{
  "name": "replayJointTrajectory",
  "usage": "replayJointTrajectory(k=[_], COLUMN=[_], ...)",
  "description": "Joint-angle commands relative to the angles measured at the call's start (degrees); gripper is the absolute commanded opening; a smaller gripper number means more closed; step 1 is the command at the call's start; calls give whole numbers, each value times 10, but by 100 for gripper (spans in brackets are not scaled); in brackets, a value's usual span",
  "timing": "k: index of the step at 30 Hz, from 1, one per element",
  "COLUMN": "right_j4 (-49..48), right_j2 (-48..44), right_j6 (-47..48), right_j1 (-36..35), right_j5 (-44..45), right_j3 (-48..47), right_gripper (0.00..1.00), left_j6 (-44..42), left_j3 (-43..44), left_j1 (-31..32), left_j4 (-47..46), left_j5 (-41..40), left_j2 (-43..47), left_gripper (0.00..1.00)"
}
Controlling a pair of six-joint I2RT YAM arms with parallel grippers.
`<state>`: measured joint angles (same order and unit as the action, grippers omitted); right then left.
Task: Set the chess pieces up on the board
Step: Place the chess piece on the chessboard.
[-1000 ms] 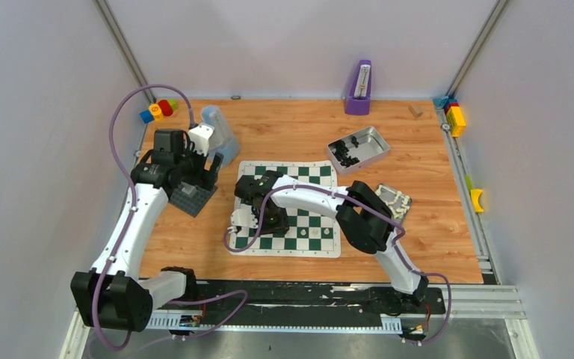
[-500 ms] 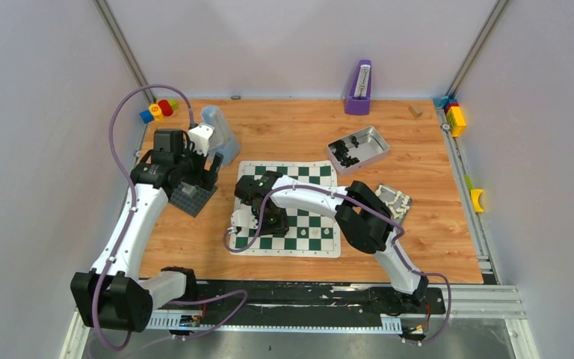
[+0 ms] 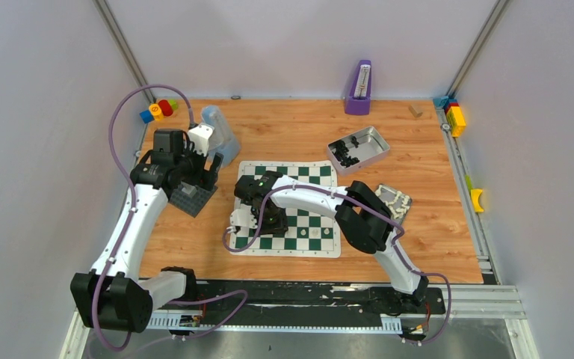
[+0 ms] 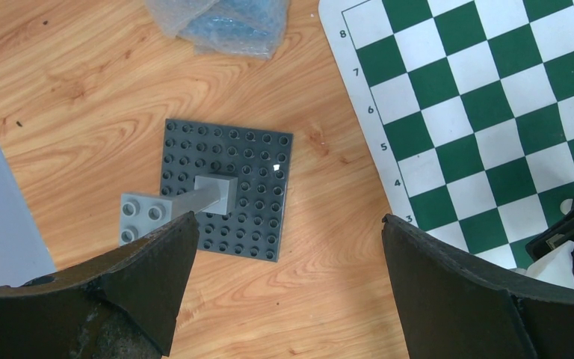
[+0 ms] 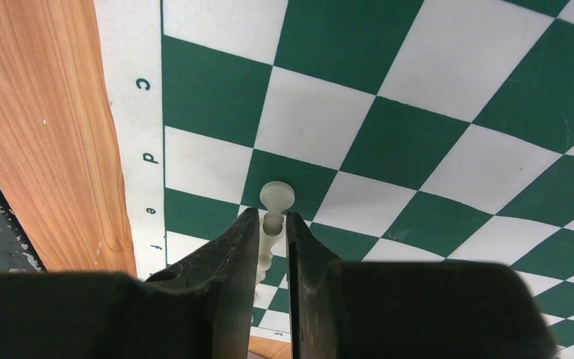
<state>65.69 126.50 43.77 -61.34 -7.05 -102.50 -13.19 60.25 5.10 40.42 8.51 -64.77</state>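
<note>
The board [image 3: 315,233] is a green-and-white checked mat in the middle of the table. My right gripper [image 3: 269,220] hovers over its near left part. In the right wrist view that gripper [image 5: 272,217] is shut on a cream-white chess piece [image 5: 276,196], whose round head sticks out past the fingertips above the board [image 5: 418,112] near the rows lettered d and e. More white pieces [image 3: 239,220] stand on the board's right half. My left gripper [image 4: 288,221] is open and holds nothing, over bare wood left of the board [image 4: 486,97].
A dark grey studded plate with a grey post [image 4: 228,191] lies under the left gripper. A tin of black pieces [image 3: 357,148] and a tray of white pieces [image 3: 394,199] sit right of the board. Crumpled plastic [image 3: 219,134], a purple metronome [image 3: 358,88] and coloured blocks [image 3: 158,110] line the back.
</note>
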Motion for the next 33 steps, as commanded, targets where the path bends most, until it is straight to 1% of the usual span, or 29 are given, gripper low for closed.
replayJointTrajectory(k=[1, 7, 9, 13, 17, 20, 23, 27, 30, 33], right_j4=[-11, -11, -12, -19, -32, -43, -63, -96, -121, -144], right_j2=[-2, -16, -27, -57, -89, -125, -171, -253, -318, -381], right_j6=[-7, -12, -15, -25, -38, -52, -74, -113, -139, -152], right_j1=[-4, -2, 0, 6, 12, 30, 68, 142, 209, 294], right_j5=[-6, -1, -4, -31, -59, -77, -112, -159, -185, -190], right_j3=[-19, -13, -16, -22, -20, -7, 37, 117, 189, 266], right_gripper=[21, 25, 28, 33, 34, 34, 34, 35, 35, 35], left_j6=[-3, -3, -4, -4, -5, -9, -19, -31, -35, -40], left_j3=[-3, -2, -2, -1, 3, 7, 11, 11, 8, 2], left_j1=[-6, -5, -6, -6, -6, -6, -6, -6, -6, -6], left_j4=[-16, -16, -16, -18, -18, -18, -17, -19, -19, -17], left_j5=[9, 9, 8, 8, 8, 8, 15, 40, 69, 110], left_j2=[16, 16, 17, 14, 13, 11, 9, 9, 11, 14], left_gripper=[100, 100, 100, 100, 100, 100, 100, 100, 100, 100])
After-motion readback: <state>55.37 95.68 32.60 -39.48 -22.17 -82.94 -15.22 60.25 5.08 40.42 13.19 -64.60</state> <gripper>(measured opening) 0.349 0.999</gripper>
